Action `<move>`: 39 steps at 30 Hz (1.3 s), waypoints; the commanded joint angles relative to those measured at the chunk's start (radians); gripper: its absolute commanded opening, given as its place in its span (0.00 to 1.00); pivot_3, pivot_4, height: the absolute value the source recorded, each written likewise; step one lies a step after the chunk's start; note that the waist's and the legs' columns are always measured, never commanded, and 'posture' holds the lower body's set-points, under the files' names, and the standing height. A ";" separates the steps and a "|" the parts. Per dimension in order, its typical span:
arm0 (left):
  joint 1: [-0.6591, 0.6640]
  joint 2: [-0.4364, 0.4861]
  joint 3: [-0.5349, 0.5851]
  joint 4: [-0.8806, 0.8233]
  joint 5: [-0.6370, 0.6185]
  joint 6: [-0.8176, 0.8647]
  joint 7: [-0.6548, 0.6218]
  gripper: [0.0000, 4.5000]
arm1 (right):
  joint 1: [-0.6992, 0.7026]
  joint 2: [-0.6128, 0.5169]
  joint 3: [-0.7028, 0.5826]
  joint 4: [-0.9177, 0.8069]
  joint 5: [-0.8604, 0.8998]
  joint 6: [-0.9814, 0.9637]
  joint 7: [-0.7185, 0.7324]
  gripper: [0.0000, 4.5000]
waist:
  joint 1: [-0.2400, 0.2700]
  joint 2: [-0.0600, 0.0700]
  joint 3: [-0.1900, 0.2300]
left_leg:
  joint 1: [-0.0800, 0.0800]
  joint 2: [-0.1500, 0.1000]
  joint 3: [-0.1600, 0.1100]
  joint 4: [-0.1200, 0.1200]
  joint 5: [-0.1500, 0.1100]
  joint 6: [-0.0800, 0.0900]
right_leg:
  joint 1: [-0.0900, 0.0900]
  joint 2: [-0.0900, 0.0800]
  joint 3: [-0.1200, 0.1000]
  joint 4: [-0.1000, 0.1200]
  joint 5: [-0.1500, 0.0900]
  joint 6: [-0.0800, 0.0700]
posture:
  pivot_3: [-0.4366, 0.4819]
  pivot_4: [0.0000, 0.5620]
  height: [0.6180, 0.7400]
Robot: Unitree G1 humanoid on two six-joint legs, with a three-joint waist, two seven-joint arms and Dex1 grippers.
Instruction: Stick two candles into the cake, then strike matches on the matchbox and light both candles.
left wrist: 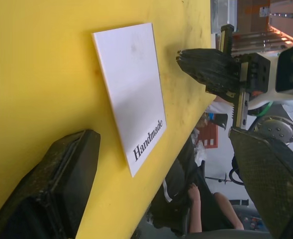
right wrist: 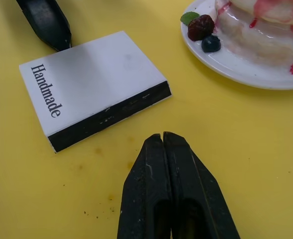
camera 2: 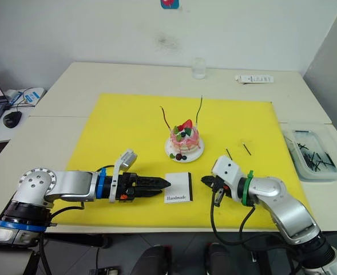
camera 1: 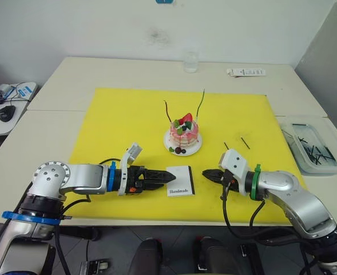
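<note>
Cake: small, pink and layered, on a white plate, near the middle of the yellow mat; a strawberry, green bits and dark berries sit on top, and two more berries lie on the plate's near rim.
Candles: both stand in the cake. The dark red candle rises from its 10 o'clock side and the green candle from its 2 o'clock side, each leaning slightly outward.
Matchbox: flat on the mat at 6 o'clock of the cake, near the plate but apart from it; white face up with "Handmade" printed along the near edge, and a black strip on the side facing the right claw.
Matches: two short dark sticks lie loose on the mat at about 4 o'clock of the cake, well apart from the plate.
Left claw: at 9 o'clock of the matchbox, low over the mat, tips at the box's edge; its wrist view shows the fingers spread wide, holding nothing.
Right claw: at 3 o'clock of the matchbox, just apart from the black strip; its fingers are pressed together, with nothing seen between them.
Tray: clear, on the bench at the mat's 3 o'clock edge, holding more dark sticks.
Far bench edge: a clear cup and a small white flat object.
</note>
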 commanded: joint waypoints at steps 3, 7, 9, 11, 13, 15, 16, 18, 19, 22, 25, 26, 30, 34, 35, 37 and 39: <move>0.004 -0.053 0.002 0.019 -0.005 -0.002 0.040 0.99 | -0.002 0.013 0.023 -0.035 -0.018 -0.012 -0.007 0.00 | 0.000 0.000 0.000 | 0.001 0.000 0.000 0.000 0.000 0.000 | 0.001 0.000 0.000 0.000 0.000 0.000 | 0.48 0.27 1.00; -0.009 -0.099 0.006 0.051 -0.005 -0.004 0.070 0.99 | -0.008 0.033 0.048 -0.018 -0.038 -0.018 -0.015 0.00 | 0.006 0.000 -0.001 | 0.002 -0.002 0.000 0.001 0.000 0.000 | 0.003 -0.001 0.000 -0.001 0.000 0.000 | 0.48 0.27 1.00; -0.019 -0.118 0.006 0.067 -0.005 0.002 0.076 0.99 | -0.010 0.040 0.064 -0.001 -0.061 -0.032 -0.020 0.00 | 0.010 0.000 -0.001 | 0.005 -0.002 0.000 0.001 0.000 0.000 | 0.006 -0.001 0.000 -0.002 0.000 -0.001 | 0.48 0.27 1.00; -0.024 -0.128 0.005 0.077 -0.005 0.006 0.084 0.99 | -0.009 0.046 0.076 0.013 -0.079 -0.045 -0.023 0.00 | 0.013 0.000 -0.001 | 0.006 -0.003 0.000 0.001 0.000 0.000 | 0.008 -0.002 0.000 -0.003 -0.001 -0.001 | 0.48 0.27 1.00; -0.032 -0.140 0.004 0.091 -0.005 0.007 0.094 0.99 | -0.014 0.060 0.084 0.021 -0.088 -0.048 -0.026 0.00 | 0.014 0.000 -0.001 | 0.006 -0.003 0.001 0.002 0.000 0.000 | 0.008 -0.002 0.000 -0.003 0.000 -0.001 | 0.48 0.27 1.00; -0.035 -0.151 0.005 0.092 -0.005 0.011 0.093 0.99 | -0.019 0.075 0.087 0.020 -0.088 -0.044 -0.028 0.00 | 0.015 0.000 -0.001 | 0.007 -0.003 0.001 0.002 0.000 0.000 | 0.009 -0.003 0.000 -0.003 0.000 -0.001 | 0.48 0.27 1.00; -0.035 -0.157 0.007 0.090 -0.005 0.013 0.092 0.99 | -0.021 0.084 0.088 0.020 -0.086 -0.040 -0.028 0.00 | 0.016 0.000 -0.001 | 0.007 -0.003 0.001 0.002 0.000 0.000 | 0.009 -0.003 0.000 -0.003 0.000 -0.001 | 0.48 0.27 1.00; -0.032 -0.168 0.011 0.083 -0.005 0.013 0.096 0.99 | -0.026 0.098 0.094 0.025 -0.090 -0.036 -0.029 0.00 | 0.019 0.000 -0.001 | 0.007 -0.003 0.001 0.002 0.000 0.000 | 0.009 -0.003 0.000 -0.003 0.000 -0.001 | 0.48 0.27 1.00; -0.029 -0.172 0.011 0.080 -0.005 0.012 0.101 0.99 | -0.031 0.106 0.098 0.030 -0.095 -0.038 -0.031 0.00 | 0.021 0.000 -0.001 | 0.007 -0.003 0.000 0.002 0.000 0.000 | 0.009 -0.003 0.000 -0.003 0.000 -0.001 | 0.48 0.27 1.00; -0.022 -0.180 0.013 0.074 -0.005 0.005 0.113 0.99 | -0.045 0.123 0.098 0.040 -0.097 -0.041 -0.033 0.00 | 0.024 0.000 -0.001 | 0.007 -0.003 0.000 0.002 0.000 0.000 | 0.009 -0.003 0.000 -0.003 0.000 -0.002 | 0.48 0.27 1.00; -0.013 -0.188 0.021 0.068 -0.005 0.001 0.120 0.99 | -0.053 0.133 0.101 0.029 -0.089 -0.020 -0.025 0.00 | 0.025 0.000 -0.001 | 0.006 -0.004 0.001 0.002 0.000 0.000 | 0.009 -0.004 0.000 -0.004 0.000 -0.001 | 0.48 0.27 1.00; -0.009 -0.191 0.023 0.063 -0.005 0.000 0.122 0.99 | -0.054 0.136 0.100 0.024 -0.086 -0.013 -0.024 0.00 | 0.025 0.000 -0.001 | 0.006 -0.004 0.001 0.002 0.000 0.000 | 0.009 -0.004 0.000 -0.004 0.000 -0.001 | 0.48 0.27 1.00; 0.009 -0.210 0.036 0.045 -0.005 -0.013 0.141 0.99 | -0.057 0.149 0.097 0.012 -0.063 0.021 -0.015 0.00 | 0.025 0.000 -0.001 | 0.007 -0.004 0.001 0.002 0.000 0.000 | 0.009 -0.005 0.000 -0.004 0.000 -0.002 | 0.48 0.27 1.00; 0.028 -0.215 0.042 0.010 -0.005 -0.038 0.166 0.99 | -0.067 0.155 0.098 0.018 -0.057 0.033 -0.012 0.00 | 0.025 0.000 -0.001 | 0.006 -0.004 0.000 0.002 0.000 0.000 | 0.010 -0.005 0.000 -0.004 0.000 -0.002 | 0.48 0.27 1.00; 0.032 -0.217 0.043 0.006 -0.005 -0.042 0.172 0.99 | -0.070 0.161 0.094 0.020 -0.048 0.043 -0.011 0.00 | 0.025 0.000 -0.001 | 0.006 -0.004 0.000 0.002 0.000 0.000 | 0.010 -0.005 0.000 -0.004 0.000 -0.002 | 0.48 0.27 1.00; 0.039 -0.221 0.047 0.001 -0.005 -0.049 0.179 0.99 | -0.077 0.171 0.092 0.023 -0.040 0.056 -0.012 0.00 | 0.025 0.000 -0.001 | 0.007 -0.004 0.000 0.002 0.000 0.000 | 0.010 -0.005 0.000 -0.004 0.000 -0.002 | 0.48 0.27 1.00; 0.048 -0.226 0.051 -0.010 -0.005 -0.051 0.180 0.99 | -0.084 0.180 0.090 0.027 -0.036 0.065 -0.013 0.00 | 0.025 0.000 -0.001 | 0.007 -0.004 0.000 0.002 0.000 0.000 | 0.010 -0.005 0.000 -0.004 0.000 -0.002 | 0.48 0.27 1.00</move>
